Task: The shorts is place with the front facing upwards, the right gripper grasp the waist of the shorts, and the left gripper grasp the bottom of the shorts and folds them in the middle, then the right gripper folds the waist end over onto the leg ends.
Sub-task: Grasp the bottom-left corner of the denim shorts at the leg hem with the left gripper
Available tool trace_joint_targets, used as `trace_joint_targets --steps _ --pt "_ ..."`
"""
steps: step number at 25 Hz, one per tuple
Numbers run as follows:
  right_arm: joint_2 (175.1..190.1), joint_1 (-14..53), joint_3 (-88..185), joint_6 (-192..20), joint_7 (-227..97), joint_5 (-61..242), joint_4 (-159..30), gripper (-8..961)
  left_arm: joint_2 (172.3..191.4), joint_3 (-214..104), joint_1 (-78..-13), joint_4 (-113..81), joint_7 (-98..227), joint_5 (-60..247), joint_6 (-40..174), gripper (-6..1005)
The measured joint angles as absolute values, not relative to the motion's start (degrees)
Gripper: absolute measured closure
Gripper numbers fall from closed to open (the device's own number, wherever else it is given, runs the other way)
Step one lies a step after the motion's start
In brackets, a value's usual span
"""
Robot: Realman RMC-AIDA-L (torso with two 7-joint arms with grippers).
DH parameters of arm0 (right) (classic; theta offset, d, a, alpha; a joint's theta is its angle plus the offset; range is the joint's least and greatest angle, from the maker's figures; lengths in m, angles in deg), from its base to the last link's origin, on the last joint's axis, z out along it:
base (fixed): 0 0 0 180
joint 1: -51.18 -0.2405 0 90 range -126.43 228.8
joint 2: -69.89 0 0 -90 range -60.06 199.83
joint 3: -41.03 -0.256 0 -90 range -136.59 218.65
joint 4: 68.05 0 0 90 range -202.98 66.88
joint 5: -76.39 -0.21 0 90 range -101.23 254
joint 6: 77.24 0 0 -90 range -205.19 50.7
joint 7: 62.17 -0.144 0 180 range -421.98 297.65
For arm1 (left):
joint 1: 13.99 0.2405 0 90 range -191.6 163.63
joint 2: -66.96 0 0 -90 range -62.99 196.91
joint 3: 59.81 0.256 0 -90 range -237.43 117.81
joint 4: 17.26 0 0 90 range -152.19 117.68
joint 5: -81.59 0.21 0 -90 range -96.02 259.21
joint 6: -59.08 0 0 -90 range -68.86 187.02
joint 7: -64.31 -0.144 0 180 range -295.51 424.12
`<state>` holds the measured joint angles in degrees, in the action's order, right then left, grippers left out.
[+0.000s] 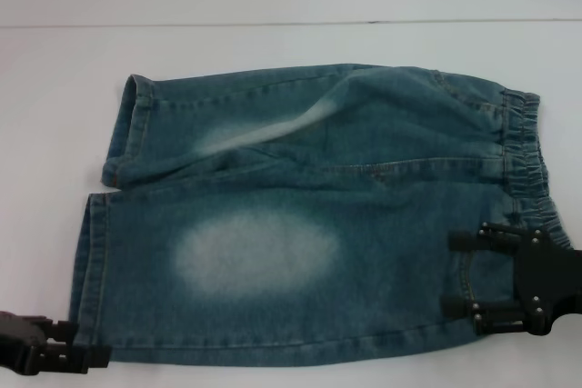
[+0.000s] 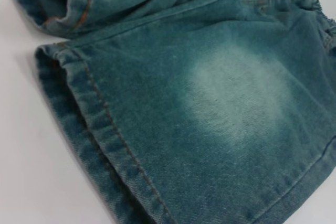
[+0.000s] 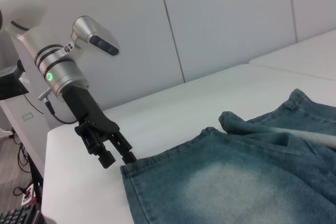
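Note:
The blue-green denim shorts (image 1: 364, 224) lie flat on the white table, front up. The ruffled waist (image 1: 523, 147) is on the right and the hemmed leg ends (image 1: 86, 261) on the left. My right gripper (image 1: 464, 274) hovers open over the near corner of the waist, with denim showing between its fingers. My left gripper (image 1: 86, 343) sits low at the near-left corner, open, its tip touching the near leg's hem. The right wrist view shows the left gripper (image 3: 119, 160) beside the hem corner (image 3: 131, 187). The left wrist view looks closely at the near leg's hem (image 2: 89, 108).
The white table (image 1: 273, 43) stretches beyond the shorts, with a seam across the top of the head view. The far leg's hem (image 1: 132, 129) is slightly rumpled. White wall panels (image 3: 226, 19) stand behind the table.

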<state>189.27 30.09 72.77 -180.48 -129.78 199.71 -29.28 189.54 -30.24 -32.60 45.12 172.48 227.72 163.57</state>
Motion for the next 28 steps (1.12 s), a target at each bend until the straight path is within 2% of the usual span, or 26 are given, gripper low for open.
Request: trace_joint_targets --steps 20,28 --pt "189.16 30.5 72.5 -180.3 -129.7 199.8 -29.0 25 189.5 -30.0 -33.4 46.5 175.0 228.7 163.0 145" --pt "189.23 30.3 72.7 -180.3 -129.7 199.8 -28.9 26 190.03 -29.6 -34.0 46.3 175.3 230.8 162.1 146"
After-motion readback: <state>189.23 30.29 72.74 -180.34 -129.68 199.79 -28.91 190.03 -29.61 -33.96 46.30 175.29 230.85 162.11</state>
